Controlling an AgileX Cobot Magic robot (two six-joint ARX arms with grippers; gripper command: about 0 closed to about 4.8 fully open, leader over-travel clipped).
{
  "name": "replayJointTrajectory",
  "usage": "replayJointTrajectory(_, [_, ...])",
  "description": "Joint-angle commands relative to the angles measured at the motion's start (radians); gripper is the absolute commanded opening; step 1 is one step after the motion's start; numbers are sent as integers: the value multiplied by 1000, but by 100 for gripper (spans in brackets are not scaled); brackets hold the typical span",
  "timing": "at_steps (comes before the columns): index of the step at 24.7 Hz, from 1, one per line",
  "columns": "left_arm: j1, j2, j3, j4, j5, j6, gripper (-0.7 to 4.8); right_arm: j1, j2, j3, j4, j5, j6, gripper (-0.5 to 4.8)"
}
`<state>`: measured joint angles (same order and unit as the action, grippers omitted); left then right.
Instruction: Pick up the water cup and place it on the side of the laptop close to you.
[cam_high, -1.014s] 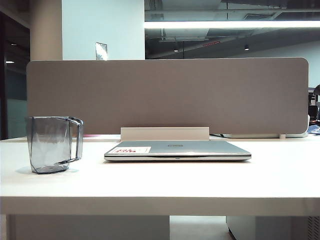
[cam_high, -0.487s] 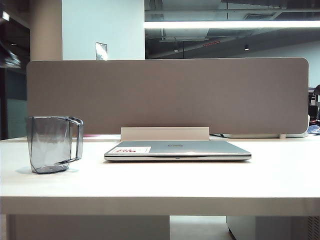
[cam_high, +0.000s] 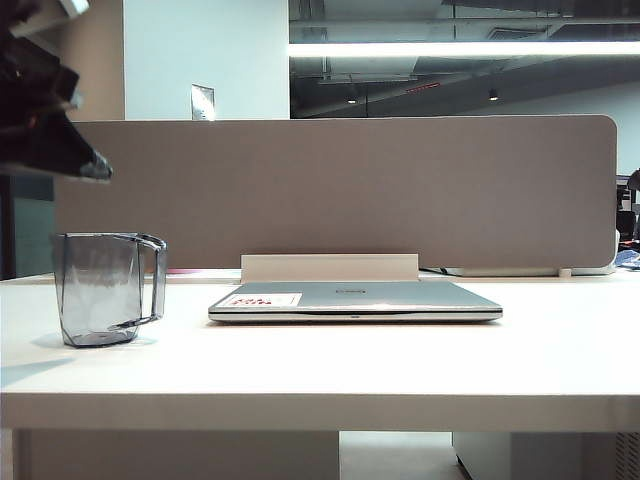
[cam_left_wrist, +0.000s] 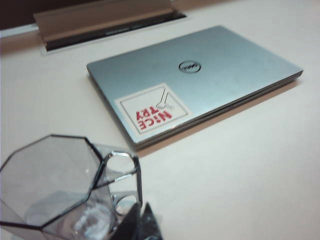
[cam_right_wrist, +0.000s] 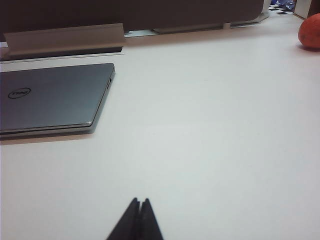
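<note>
The water cup (cam_high: 100, 290), smoky-grey and transparent with a squared handle, stands upright on the table's left side. The closed silver laptop (cam_high: 355, 298) lies at the middle, with a white-and-red sticker on its lid. My left gripper (cam_high: 95, 168) hangs above the cup, apart from it. In the left wrist view, the left gripper (cam_left_wrist: 142, 209) is shut and empty, its tips just beside the handle of the cup (cam_left_wrist: 55, 185), with the laptop (cam_left_wrist: 210, 75) beyond. My right gripper (cam_right_wrist: 140, 201) is shut over bare table, with the laptop (cam_right_wrist: 50, 97) off to one side.
A long beige block (cam_high: 330, 267) sits right behind the laptop. A tall grey partition (cam_high: 340, 190) closes off the back of the table. An orange-red object (cam_right_wrist: 310, 31) lies far out on the right. The table's front edge (cam_high: 320, 410) runs close to the camera.
My left arm has come into the exterior view from the upper left and sunk toward the cup. The cup and the laptop have not moved.
</note>
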<state>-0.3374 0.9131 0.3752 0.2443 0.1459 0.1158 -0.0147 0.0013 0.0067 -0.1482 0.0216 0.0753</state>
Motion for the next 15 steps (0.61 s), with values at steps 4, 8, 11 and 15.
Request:
replayJointTrajectory(4, [-19,113,0,92,-3,-32,-5,1,-2,-6,14,-2,3,-6])
replayJointTrajectory(8, [-81,211,-27,200,-47,-49,-5,1,-2,-6,14,-2,3,-6])
replayJointTrajectory(11, [-132,270,-52,314,-123,-55,-5,1,-2,-6,14,-2,3,-6])
replayJointTrajectory(15, [-163,325,-73,404,-163,-97,-5,1,-2,-6,15,-2,3,-6])
